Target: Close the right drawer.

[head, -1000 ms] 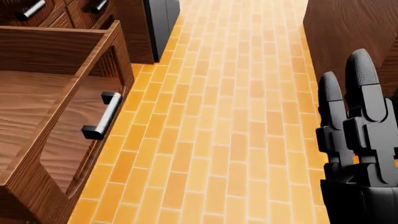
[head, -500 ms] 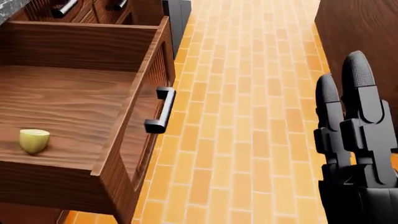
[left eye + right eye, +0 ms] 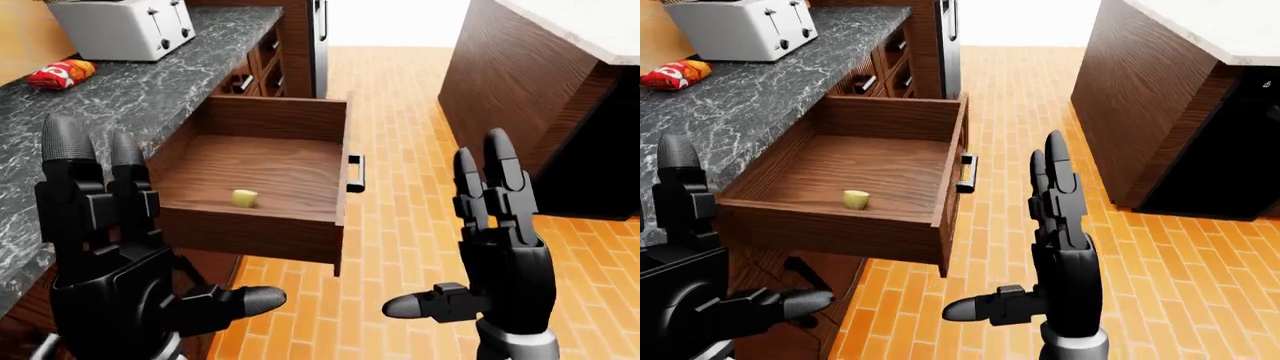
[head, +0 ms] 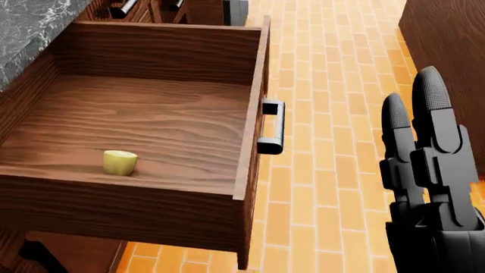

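I saw the brown wooden drawer [image 4: 152, 119] pulled fully out at centre-left of the left-eye view, a small yellow-green piece of fruit [image 4: 120, 162] on its floor. My left hand [image 3: 105, 255] and right hand [image 3: 495, 247] stood raised, fingers spread, empty, clear of the dark bar handle [image 4: 271, 134].

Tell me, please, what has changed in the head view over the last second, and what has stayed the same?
The whole picture has shifted, so the camera moved, not the things: the open drawer now fills the left and middle of the head view, and the small yellow-green piece inside it has come into sight. Nothing was grasped or released. The drawer stays pulled out, its handle untouched, and the right hand stays open at the right edge.
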